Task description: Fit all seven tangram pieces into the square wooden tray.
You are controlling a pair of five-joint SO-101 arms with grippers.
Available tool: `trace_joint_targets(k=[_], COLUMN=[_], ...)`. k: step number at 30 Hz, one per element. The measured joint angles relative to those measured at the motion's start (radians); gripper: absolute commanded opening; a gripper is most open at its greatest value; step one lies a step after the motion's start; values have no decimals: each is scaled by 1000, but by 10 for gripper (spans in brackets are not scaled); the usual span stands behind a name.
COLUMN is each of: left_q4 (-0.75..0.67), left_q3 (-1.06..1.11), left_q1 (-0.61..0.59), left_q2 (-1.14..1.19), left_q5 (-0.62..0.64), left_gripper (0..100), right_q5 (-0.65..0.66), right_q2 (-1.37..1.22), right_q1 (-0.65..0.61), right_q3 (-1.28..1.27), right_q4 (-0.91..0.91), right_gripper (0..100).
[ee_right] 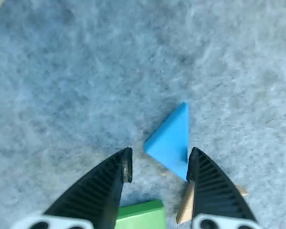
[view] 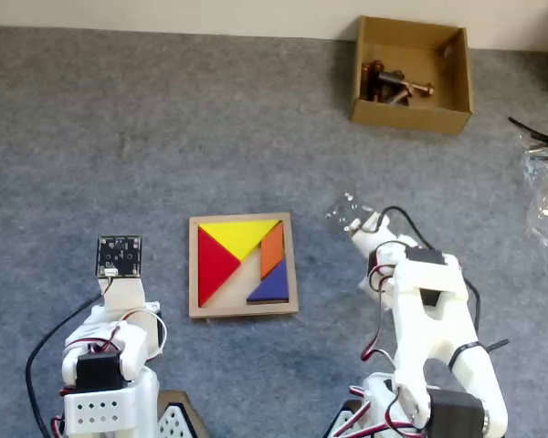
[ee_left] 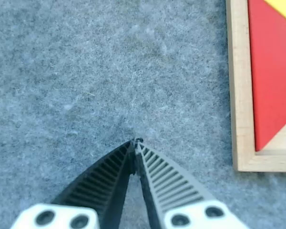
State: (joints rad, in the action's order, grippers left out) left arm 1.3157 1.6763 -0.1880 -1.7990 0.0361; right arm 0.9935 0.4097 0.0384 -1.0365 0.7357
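Blue triangle [ee_right: 171, 138] lies by parted right pincer [ee_right: 160, 163] (left pincer [ee_left: 135, 141] closed).

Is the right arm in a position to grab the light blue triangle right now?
Probably yes. The right gripper is open, and the light blue triangle lies flat on the carpet, partly between its fingertips, with nothing over it. A green piece lies close by, nearer the gripper's base.

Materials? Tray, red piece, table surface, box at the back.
Tray: light wood, unpainted and matte, faint grain on the rim.
Red piece: smooth painted face; core unclear, likely wood.
Table surface: grey felt or short-pile carpet, fuzzy fibres visible.
Box: brown cardboard, plain matte, thin folded walls.
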Motion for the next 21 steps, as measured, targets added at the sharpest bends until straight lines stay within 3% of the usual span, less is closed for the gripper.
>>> trace_joint_targets(k=[12, 21], left_q4=[0, 0], left_q3=[0, 0], left_q1=[0, 0], left_q2=[0, 0], left_q5=[0, 0], left_gripper=[5, 5], right_q5=[0, -43], right_q2=[-8, -167], right_q1=[0, -2], right_q3=[0, 3], right_q4=[-52, -115], right_gripper=[183, 183])
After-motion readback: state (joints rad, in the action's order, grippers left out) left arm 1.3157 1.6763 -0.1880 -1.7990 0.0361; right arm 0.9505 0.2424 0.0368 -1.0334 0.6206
